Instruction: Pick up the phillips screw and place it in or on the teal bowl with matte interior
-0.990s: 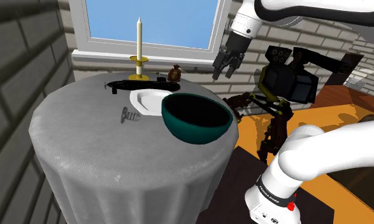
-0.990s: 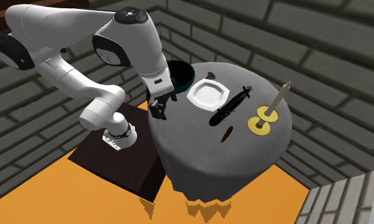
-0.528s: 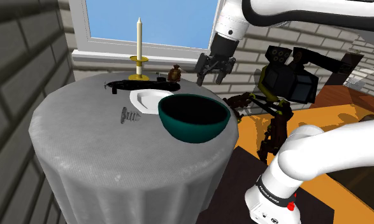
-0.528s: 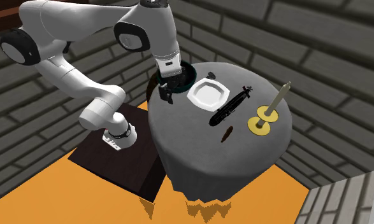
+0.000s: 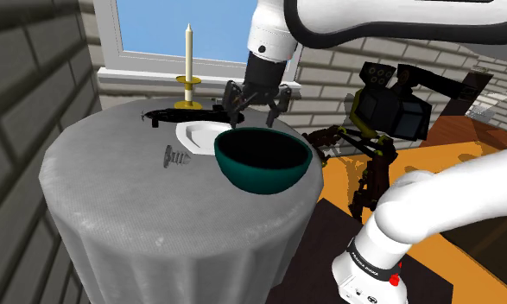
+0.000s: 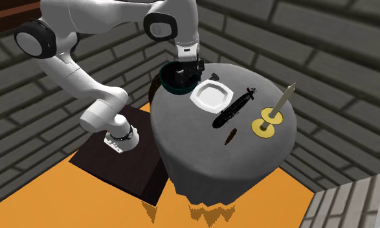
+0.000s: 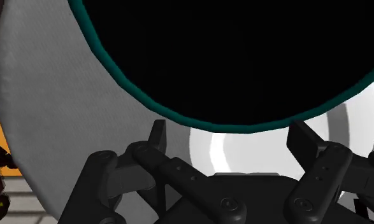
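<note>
My gripper (image 5: 256, 107) hangs with its jaws spread wide and nothing between them, above the far rim of the teal bowl (image 5: 262, 177) and the white plate (image 5: 198, 135) behind it. The phillips screw (image 5: 175, 156) lies on the grey table (image 5: 104, 181), just beside the plate on the shoulder view's left. If I descend too soon, I judge a finger could clip bowl or plate. A second ago I hung near the table's edge; I have swung in since.
</note>
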Robot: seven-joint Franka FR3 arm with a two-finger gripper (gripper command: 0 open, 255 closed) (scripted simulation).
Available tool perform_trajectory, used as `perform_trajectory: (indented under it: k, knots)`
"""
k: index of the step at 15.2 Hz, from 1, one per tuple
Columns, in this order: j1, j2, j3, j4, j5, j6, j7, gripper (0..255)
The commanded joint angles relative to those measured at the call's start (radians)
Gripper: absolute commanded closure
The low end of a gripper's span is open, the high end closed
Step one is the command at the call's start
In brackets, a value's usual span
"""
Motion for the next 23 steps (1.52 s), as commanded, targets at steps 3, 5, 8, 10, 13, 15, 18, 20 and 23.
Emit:
perform_trajectory:
  k: [3,5,8,10,13,15,18,20,23]
  knots:
    - [-0.055,0.128,0.146,0.110,-0.027,0.008,0.220,0]
    - [-0.090,0.209,0.226,0.176,-0.061,0.009,0.335,0]
    - [-0.144,0.362,0.357,0.292,-0.151,-0.001,0.528,0]
    - [-0.171,0.497,0.450,0.382,-0.252,-0.020,0.678,0]
    - [-0.138,0.699,0.524,0.505,-0.419,-0.072,0.876,0]
    - [-0.131,0.693,0.508,0.475,-0.415,-0.043,0.873,0]
    - [-0.136,0.691,0.505,0.434,-0.414,-0.003,0.873,0]
    - [-0.140,0.691,0.502,0.400,-0.417,0.032,0.875,0]
    - [-0.140,0.691,0.502,0.400,-0.417,0.032,0.875,0]
